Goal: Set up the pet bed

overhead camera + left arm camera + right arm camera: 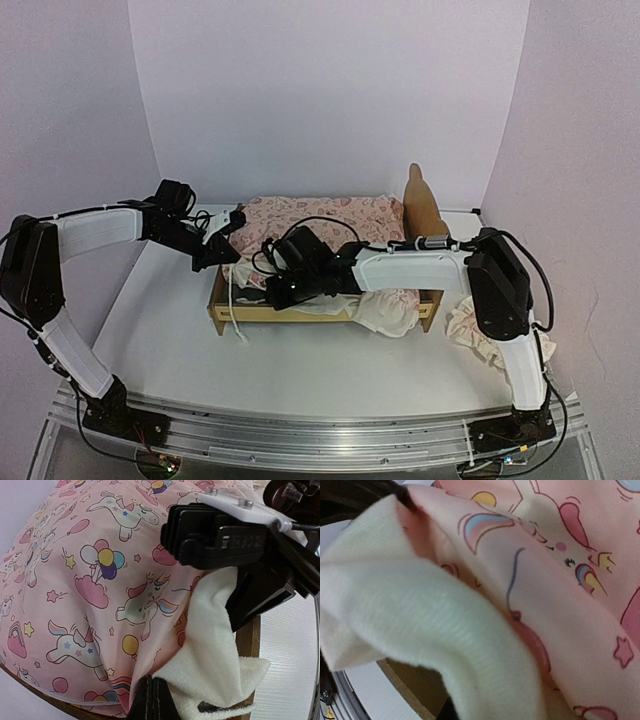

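Observation:
The pet bed is a pale-wood frame in mid-table, its headboard at the right end. A pink unicorn-print quilt lies over it, and its white fleece underside spills over the front rail. My left gripper is at the bed's left end, shut on the quilt's corner. My right gripper reaches in from the right just in front of it. A turned-up fold of the quilt fills its jaws and hides the fingers. In the left wrist view the white fold runs up into that gripper.
A ruffled pale pillow lies on the table by the right arm, off the bed's right end. The bed's wooden rail stands just under both grippers. White walls close in at the back and both sides.

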You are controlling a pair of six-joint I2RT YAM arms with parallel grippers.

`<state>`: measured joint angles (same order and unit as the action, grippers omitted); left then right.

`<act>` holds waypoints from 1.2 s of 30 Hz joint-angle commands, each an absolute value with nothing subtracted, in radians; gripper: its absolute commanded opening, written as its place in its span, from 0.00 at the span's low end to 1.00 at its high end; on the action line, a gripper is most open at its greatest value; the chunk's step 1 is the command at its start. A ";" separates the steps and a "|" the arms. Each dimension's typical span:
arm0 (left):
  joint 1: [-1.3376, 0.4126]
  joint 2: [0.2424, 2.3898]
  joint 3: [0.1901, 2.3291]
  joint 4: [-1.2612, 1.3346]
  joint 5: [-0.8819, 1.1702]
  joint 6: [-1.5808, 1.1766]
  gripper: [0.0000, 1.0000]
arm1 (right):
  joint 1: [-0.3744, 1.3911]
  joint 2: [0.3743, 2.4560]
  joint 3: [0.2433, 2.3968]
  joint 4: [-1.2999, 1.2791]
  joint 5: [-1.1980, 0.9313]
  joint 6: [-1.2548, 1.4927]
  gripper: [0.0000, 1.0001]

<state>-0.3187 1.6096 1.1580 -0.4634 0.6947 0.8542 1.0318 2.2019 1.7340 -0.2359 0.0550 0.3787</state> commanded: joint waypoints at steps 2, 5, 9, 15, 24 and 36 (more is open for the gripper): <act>-0.318 1.606 1.159 -0.424 0.738 0.838 0.00 | 1.030 2.226 1.809 -0.253 0.168 0.344 0.16; -0.318 1.605 1.153 -0.422 0.752 0.838 0.00 | 1.031 2.229 1.816 -0.267 0.204 0.342 0.21; -0.318 1.607 1.153 -0.419 0.763 0.839 0.00 | 1.030 2.260 1.840 -0.275 0.187 0.341 0.26; -0.318 1.606 1.148 -0.416 0.769 0.838 0.00 | 1.020 2.323 1.906 -0.274 0.122 0.324 0.12; -0.318 1.596 1.134 -0.405 0.776 0.836 0.00 | 1.006 2.234 1.852 -0.275 0.016 0.265 0.00; -0.319 1.596 1.129 -0.387 0.782 0.836 0.00 | 0.975 2.159 1.824 -0.278 -0.402 0.297 0.00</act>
